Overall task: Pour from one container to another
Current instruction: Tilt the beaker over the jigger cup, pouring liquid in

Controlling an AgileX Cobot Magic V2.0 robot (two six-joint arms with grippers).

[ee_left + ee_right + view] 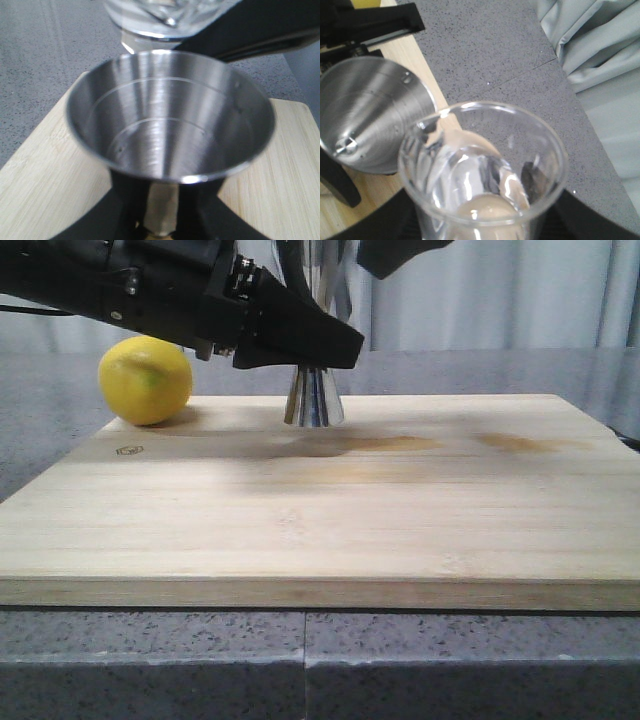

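front view: low, near board (pixel 320 530) level, faces forward across it to the far edge and curtain (pixel 500 290).
left wrist view: very close, looks down into jigger (pixel 170 115) mouth.
right wrist view: very close, down into beaker (pixel 485 170).
shared: jigger, board in all three; beaker in both wrist views.

Glass beaker (pixel 482 175) lip beside steel jigger (pixel 372 112)

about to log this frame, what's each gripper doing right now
Left gripper: closed on the steel jigger, at its waist.
Right gripper: closed on the glass beaker, held beside the jigger's rim.
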